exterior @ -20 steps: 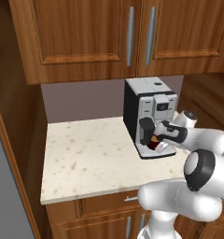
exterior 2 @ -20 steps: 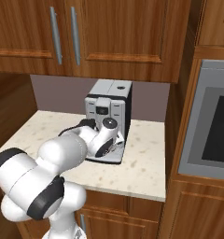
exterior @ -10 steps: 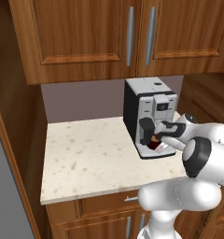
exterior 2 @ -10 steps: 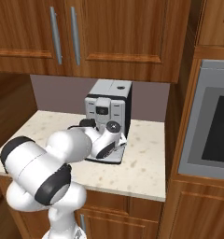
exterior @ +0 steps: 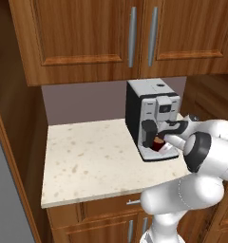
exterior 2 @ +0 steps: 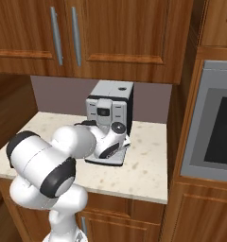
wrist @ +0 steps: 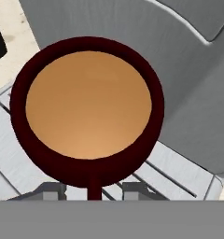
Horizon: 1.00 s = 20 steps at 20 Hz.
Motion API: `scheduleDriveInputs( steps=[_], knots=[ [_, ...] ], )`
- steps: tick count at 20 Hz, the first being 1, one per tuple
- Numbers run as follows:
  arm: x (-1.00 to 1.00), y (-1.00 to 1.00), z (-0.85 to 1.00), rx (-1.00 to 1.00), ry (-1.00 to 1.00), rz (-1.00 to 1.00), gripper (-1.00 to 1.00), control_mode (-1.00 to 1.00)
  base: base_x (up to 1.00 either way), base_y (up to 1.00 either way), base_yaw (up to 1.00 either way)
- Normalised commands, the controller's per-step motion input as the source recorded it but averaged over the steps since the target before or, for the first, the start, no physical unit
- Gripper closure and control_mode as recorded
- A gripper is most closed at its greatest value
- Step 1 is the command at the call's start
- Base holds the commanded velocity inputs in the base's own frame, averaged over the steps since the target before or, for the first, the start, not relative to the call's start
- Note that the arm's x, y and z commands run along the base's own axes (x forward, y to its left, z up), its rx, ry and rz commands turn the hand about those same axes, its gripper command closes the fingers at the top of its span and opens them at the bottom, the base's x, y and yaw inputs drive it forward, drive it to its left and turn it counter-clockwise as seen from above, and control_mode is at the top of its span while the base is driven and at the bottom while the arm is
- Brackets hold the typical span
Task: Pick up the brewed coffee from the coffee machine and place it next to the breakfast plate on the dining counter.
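Hand view: small dark red mug (wrist: 88,112) w/ brown coffee on silver drip tray (wrist: 20,158); tool (wrist: 94,190) straddles its handle, grip unclear.

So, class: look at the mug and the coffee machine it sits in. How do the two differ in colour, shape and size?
The mug is dark red; the coffee machine is black and silver. The mug is round with an open top showing brown liquid; the coffee machine is boxy with a closed top. The mug is far smaller, fitting on the machine's drip tray. Both stand upright, the machine on the speckled counter and the mug on the tray.
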Motion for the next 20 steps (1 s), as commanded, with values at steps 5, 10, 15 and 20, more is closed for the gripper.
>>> scheduleDriveInputs(
  steps=[5, 10, 15, 20],
  knots=[
    [-0.35, 0.00, 0.01, 0.00, -0.03, 0.01, 1.00, -1.00, 0.00, 0.00, 0.00],
    [-0.68, 0.00, 0.28, 0.00, -0.08, 0.06, 1.00, -1.00, 0.00, 0.00, 0.00],
    [-0.73, 0.06, 0.49, -0.04, -0.07, 0.08, 1.00, -1.00, 0.00, 0.00, 0.00],
    [-0.61, 0.26, 0.77, -0.08, -0.04, 0.14, 1.00, -1.00, 0.00, 0.00, 0.00]
  ],
)
